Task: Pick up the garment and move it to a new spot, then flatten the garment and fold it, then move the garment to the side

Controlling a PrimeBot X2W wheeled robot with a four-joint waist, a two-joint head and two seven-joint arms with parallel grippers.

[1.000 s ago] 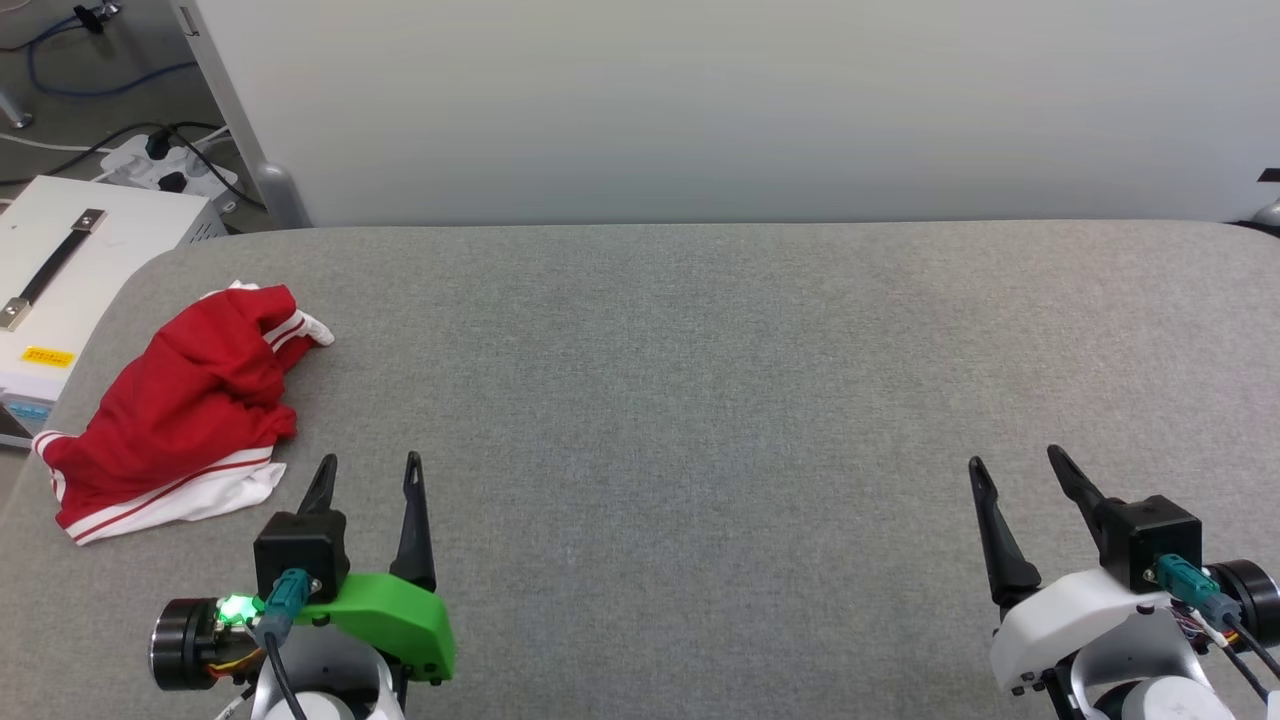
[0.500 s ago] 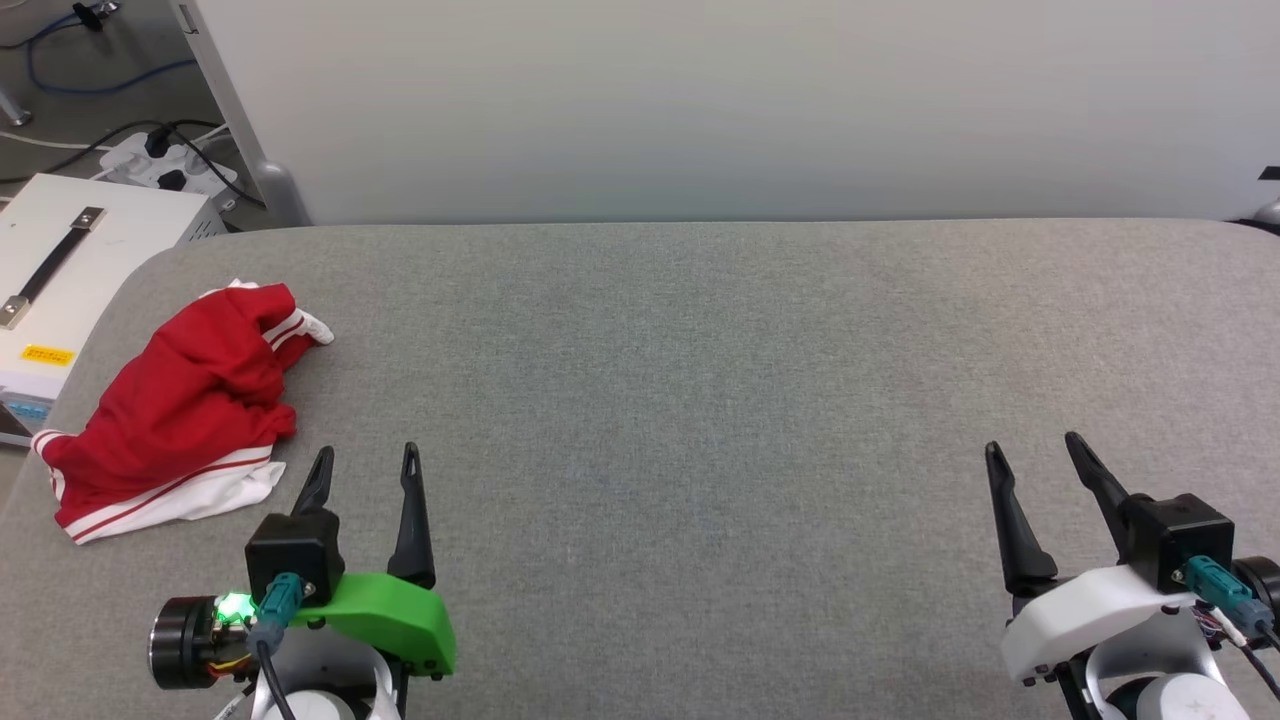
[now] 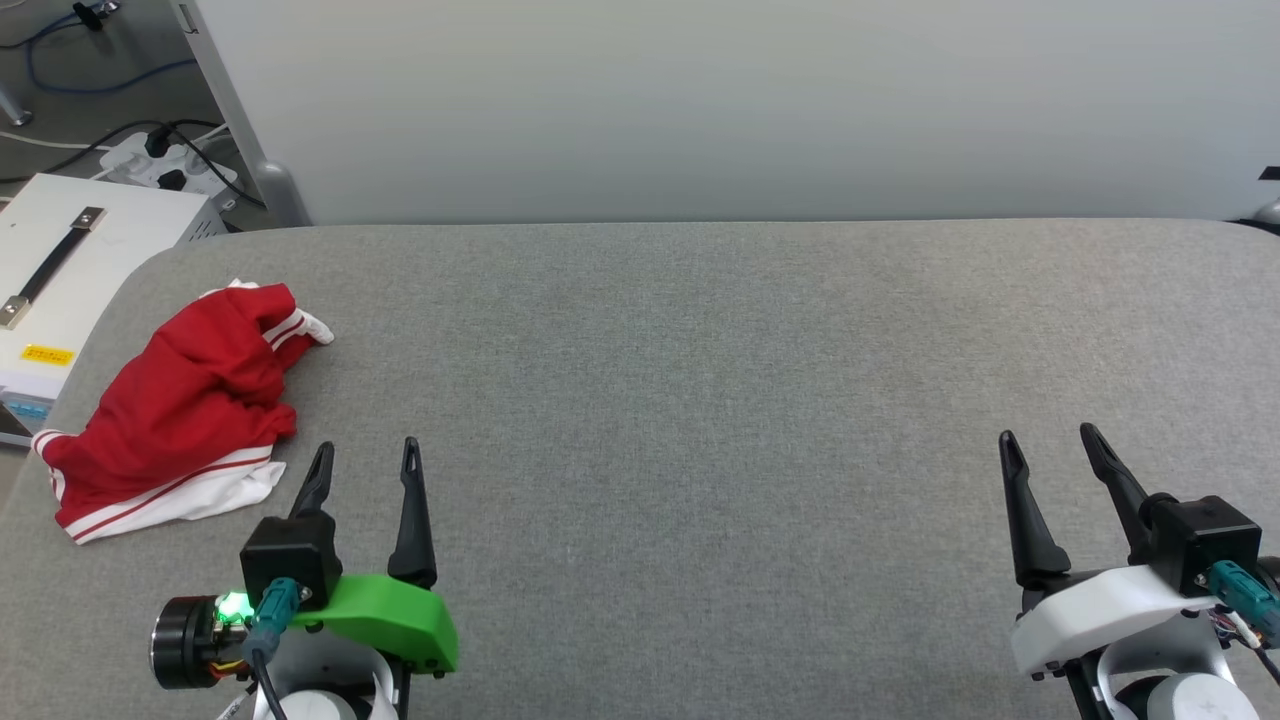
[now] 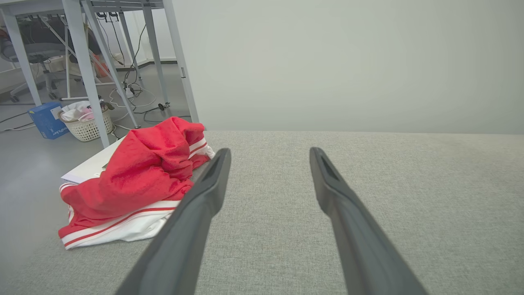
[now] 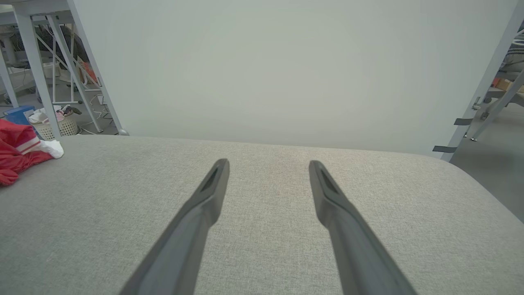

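While the left gripper [image 3: 367,448] and right gripper [image 3: 1047,434] stood spread and empty, the garment [image 3: 190,400] lay crumpled, soft and light, probably best pinched at its raised red ridge.

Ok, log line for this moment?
garment: crumpled, far left, untouched | left end effector: open, near garment | right end effector: open, far right

The table [image 3: 700,400] is long, with rounded corners, and its top is covered in plain grey woven cloth. A red shirt [image 3: 190,400] lies on it in a crumpled heap at the table's left end. The shirt's white, red-striped trim is spread toward the table's near edge and reaches its left edge.
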